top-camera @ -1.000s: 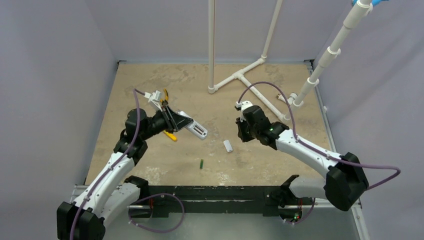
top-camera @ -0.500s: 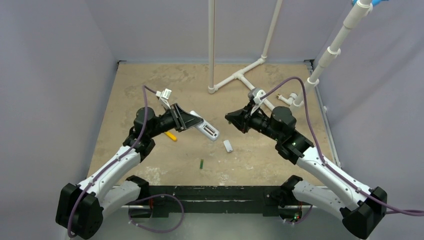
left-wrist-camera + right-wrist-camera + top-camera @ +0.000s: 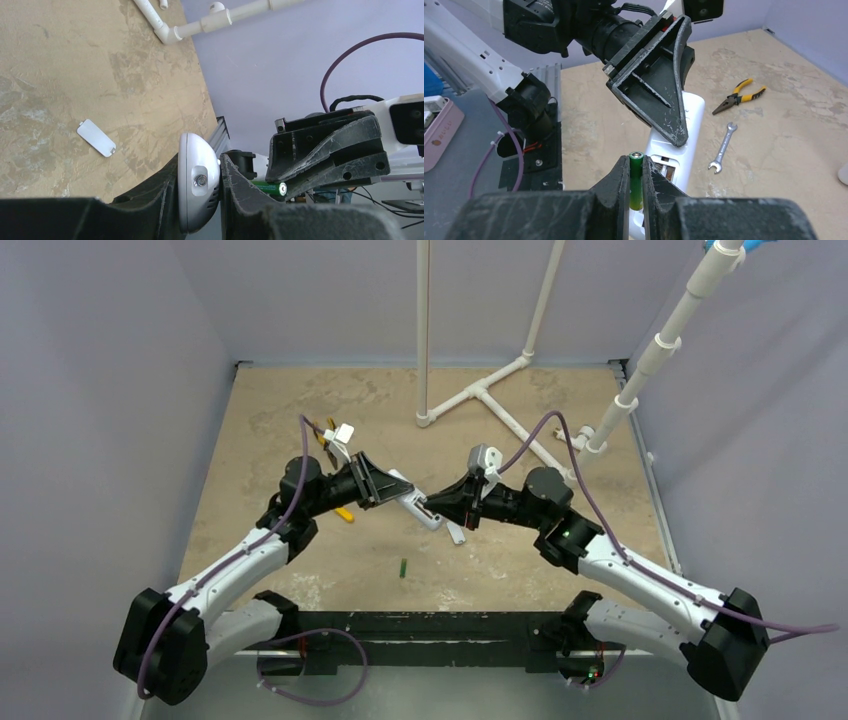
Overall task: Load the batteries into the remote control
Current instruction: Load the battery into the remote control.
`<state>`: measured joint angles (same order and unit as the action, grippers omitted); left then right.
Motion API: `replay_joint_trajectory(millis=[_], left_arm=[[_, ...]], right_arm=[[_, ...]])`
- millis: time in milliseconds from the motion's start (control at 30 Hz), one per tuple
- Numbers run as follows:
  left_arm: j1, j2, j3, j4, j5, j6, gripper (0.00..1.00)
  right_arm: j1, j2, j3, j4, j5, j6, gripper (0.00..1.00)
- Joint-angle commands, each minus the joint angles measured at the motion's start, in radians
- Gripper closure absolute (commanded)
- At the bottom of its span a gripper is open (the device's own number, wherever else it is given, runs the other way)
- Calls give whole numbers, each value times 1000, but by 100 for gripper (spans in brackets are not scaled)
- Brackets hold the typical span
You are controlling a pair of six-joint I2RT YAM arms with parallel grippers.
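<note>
My left gripper (image 3: 392, 490) is shut on the white remote control (image 3: 418, 508) and holds it tilted above the table; its rounded end shows between the fingers in the left wrist view (image 3: 198, 185). My right gripper (image 3: 432, 508) is shut on a green battery (image 3: 636, 181), which stands upright between the fingers (image 3: 619, 175) just before the remote's (image 3: 679, 135) open battery bay. That battery also shows in the left wrist view (image 3: 267, 187). A second green battery (image 3: 403, 567) lies on the table near the front. The white battery cover (image 3: 456, 532) lies under the grippers.
Yellow-handled pliers (image 3: 739, 95) and a silver wrench (image 3: 723, 147) lie on the table beyond the left gripper. White pipes (image 3: 480, 395) stand at the back and back right. The cover also shows in the left wrist view (image 3: 96, 137).
Both arms have moved toward the middle. The left gripper carried the remote to the right. The right gripper swung left and up with the battery until it met the remote's end.
</note>
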<state>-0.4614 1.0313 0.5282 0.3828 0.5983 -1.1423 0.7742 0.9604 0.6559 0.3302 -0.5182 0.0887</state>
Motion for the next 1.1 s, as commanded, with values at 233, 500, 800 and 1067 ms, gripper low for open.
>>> replay_joint_trajectory(millis=[233, 500, 800, 1067], left_arm=[[-10, 10, 22, 76, 34, -16, 100], [-13, 25, 30, 86, 61, -14, 100], [-14, 25, 32, 93, 64, -19, 100], [-14, 30, 33, 99, 61, -20, 100]], right_arm=[[25, 63, 12, 81, 16, -121, 100], [25, 80, 15, 68, 49, -178, 100], [25, 89, 12, 53, 75, -194, 100], [25, 111, 6, 78, 72, -124, 100]])
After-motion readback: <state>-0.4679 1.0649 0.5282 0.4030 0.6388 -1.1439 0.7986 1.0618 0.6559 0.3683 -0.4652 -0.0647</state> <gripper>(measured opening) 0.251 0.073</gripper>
